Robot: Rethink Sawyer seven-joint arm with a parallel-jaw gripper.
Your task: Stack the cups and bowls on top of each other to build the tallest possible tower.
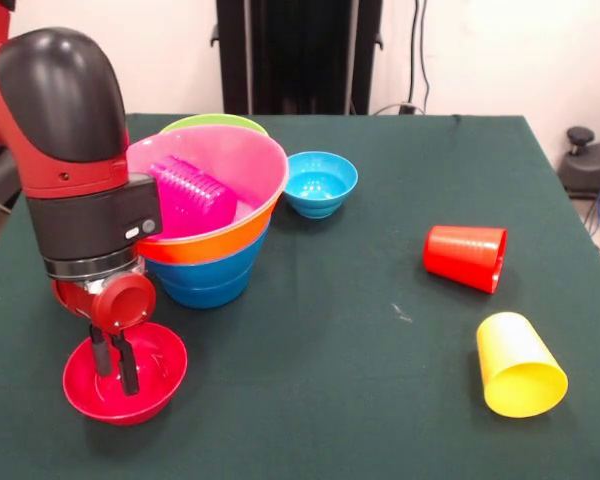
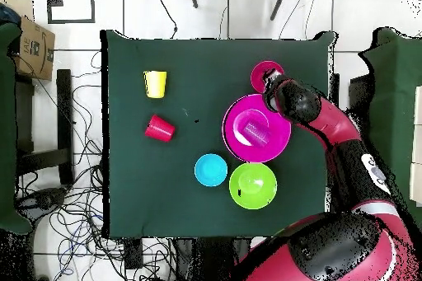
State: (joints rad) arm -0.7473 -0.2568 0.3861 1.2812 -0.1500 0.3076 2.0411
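My fingers [image 1: 120,365] hang wide open inside the small red bowl [image 1: 125,375], beside the tower [image 1: 215,215] on the worktop [image 1: 380,350]. Light, stiff, slippery plastic: I'd pinch its rim.

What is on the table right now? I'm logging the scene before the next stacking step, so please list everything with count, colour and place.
Tower: one stack, blue bowl at the base, orange above, pink on top; beside the arm.
Purple cup: one, translucent, lying inside the pink bowl.
Green bowl: one, standing just behind the tower in the front view.
Light-blue bowl: one, small, upright, beside the tower.
Red bowl: one, small, upright, in front of the tower.
Red cup: one, on its side, away from the bowls.
Yellow cup: one, on its side, near the red cup.
Table: one, dark green cloth.
Cardboard box: one, brown, off the table.
Gripper: one, black fingers reaching into the red bowl, fully open.
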